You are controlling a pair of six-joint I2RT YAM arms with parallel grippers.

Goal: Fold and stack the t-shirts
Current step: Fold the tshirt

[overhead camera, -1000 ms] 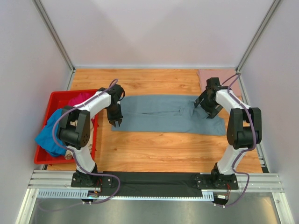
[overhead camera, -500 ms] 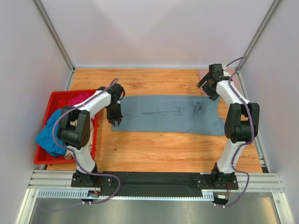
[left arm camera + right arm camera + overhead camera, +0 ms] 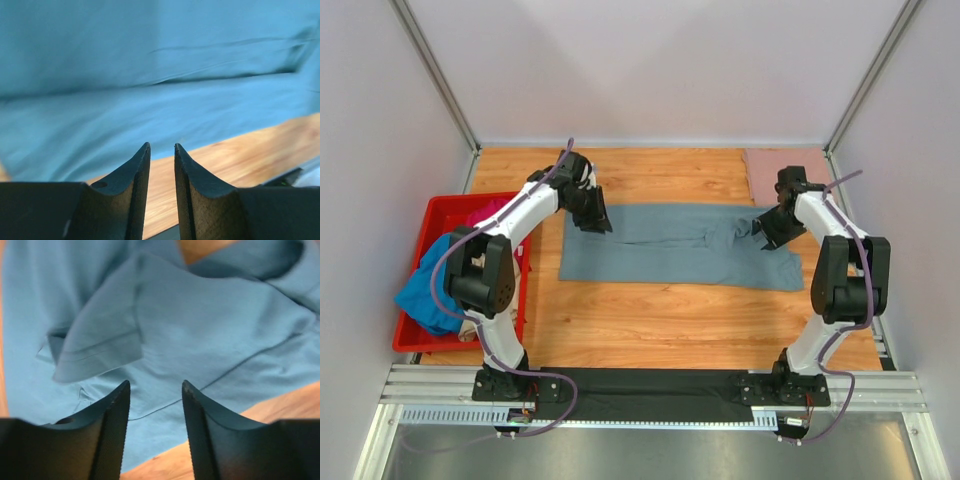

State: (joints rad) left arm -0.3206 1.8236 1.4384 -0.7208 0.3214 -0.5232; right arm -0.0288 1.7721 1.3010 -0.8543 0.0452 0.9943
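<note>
The grey shirt (image 3: pixel 680 245) lies flat just right of the bin (image 3: pixel 445 215), spread as a long band running away from it. The left gripper (image 3: pixel 595 215) hangs over the shirt's bin-side end, at the back corner. Its jaws stand a narrow slit apart with nothing between them. The right gripper (image 3: pixel 767 228) is low over the end farthest from the bin, jaws moderately apart and empty, above a loose sleeve (image 3: pixel 97 347) lying on the body. A blue shirt (image 3: pixel 425 290) and a magenta shirt (image 3: pixel 492 212) are heaped in the bin. A pink shirt (image 3: pixel 775 165) lies well away from the bin, at the back.

The cloth looks light, limp and thin. It will likely sag and crease wherever it is not held, and a pinch may catch only the top layer. It is best taken at corners or hemmed edges, both ends at once, and lifted evenly so the band keeps its shape
</note>
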